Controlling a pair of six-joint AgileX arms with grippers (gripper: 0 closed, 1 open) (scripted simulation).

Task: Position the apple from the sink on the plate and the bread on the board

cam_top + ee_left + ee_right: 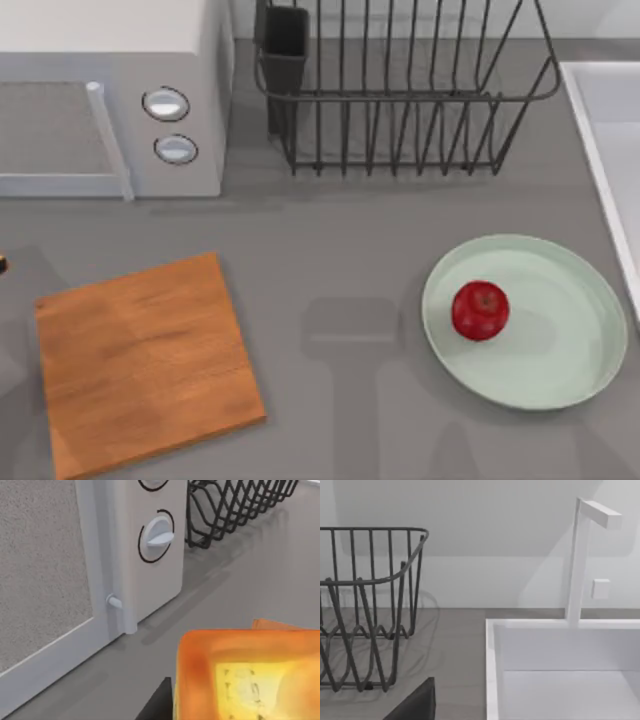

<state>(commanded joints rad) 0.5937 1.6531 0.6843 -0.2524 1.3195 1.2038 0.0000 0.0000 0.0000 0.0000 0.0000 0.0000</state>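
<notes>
The small glossy red apple (480,310) sits on my pale mint-green round plate (560,375). My left hand grips the toasted golden-orange bread slice (250,677); I should carry it level over the orange-brown wooden board (145,360), lowering flat

No text, label, brand, number or sign can be read anywhere. The microwave (110,100) at the worktop's far left corner has two plain round knobs (166,104) with dark curved arcs marked around them, and the plate (560,370), board (140,360) and sink (600,130) are unmarked.
</notes>
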